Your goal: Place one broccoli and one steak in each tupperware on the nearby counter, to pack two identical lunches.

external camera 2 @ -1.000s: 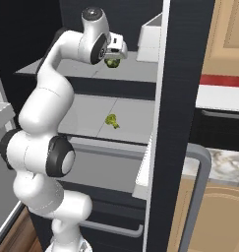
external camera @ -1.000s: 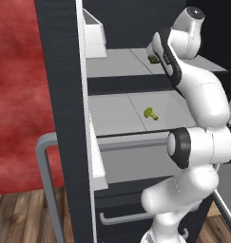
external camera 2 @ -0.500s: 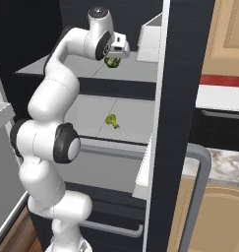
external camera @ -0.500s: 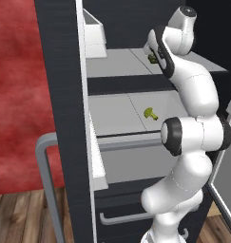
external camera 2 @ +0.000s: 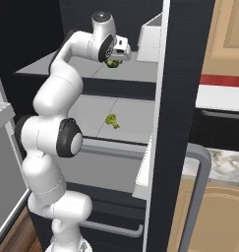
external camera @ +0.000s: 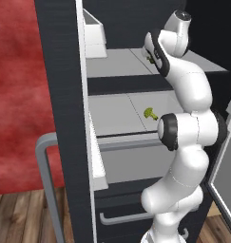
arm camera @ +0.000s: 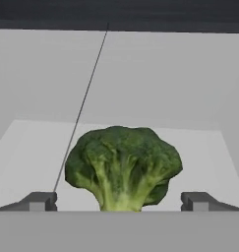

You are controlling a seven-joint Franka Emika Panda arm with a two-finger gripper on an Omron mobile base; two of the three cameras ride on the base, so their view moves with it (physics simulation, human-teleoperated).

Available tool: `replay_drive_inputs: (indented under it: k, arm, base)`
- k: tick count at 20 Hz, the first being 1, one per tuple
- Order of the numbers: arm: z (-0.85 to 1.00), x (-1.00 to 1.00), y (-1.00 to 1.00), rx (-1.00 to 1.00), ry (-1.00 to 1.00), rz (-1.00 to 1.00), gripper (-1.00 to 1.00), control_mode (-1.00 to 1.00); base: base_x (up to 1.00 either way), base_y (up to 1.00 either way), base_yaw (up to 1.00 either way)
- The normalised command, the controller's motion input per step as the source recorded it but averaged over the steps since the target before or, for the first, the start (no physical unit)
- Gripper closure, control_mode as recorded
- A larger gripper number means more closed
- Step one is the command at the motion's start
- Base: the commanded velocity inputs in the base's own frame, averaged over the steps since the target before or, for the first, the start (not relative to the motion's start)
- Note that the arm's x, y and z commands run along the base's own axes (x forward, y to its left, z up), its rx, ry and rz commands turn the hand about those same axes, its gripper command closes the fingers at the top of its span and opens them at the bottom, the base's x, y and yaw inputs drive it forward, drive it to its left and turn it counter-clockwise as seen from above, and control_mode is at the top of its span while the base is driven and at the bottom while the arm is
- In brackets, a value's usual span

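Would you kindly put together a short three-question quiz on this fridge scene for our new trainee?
1. True or false: the gripper is open, with the green broccoli floret on the upper grey fridge shelf between its fingertips.
2. Multiple choice: where does the second green broccoli floret lie? A) upper shelf B) lower grey fridge shelf C) the wooden floor
3. Fill in: the white rectangular bin hangs on the fridge ____.

Key: 1 true; 2 B; 3 door.
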Motion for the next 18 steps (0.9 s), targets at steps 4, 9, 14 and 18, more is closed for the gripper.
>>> replay_drive_inputs:
  k: [4,9,14,18]
  arm:
    - [-0.23,0.0,0.0,0.0,0.0,-0.04,-1.0,-1.0]
    - [-0.25,0.0,0.0,0.0,0.0,-0.04,-1.0,-1.0]
    - [-0.19,0.16,0.0,0.0,0.0,-0.04,-1.0,-1.0]
    - [-0.12,0.28,0.0,0.0,0.0,-0.04,1.0,-1.0]
  base:
    - [0.0,0.0,0.0]
    - [0.0,0.0,0.0]
    - [0.0,0.0,0.0]
    - [0.0,0.0,0.0]
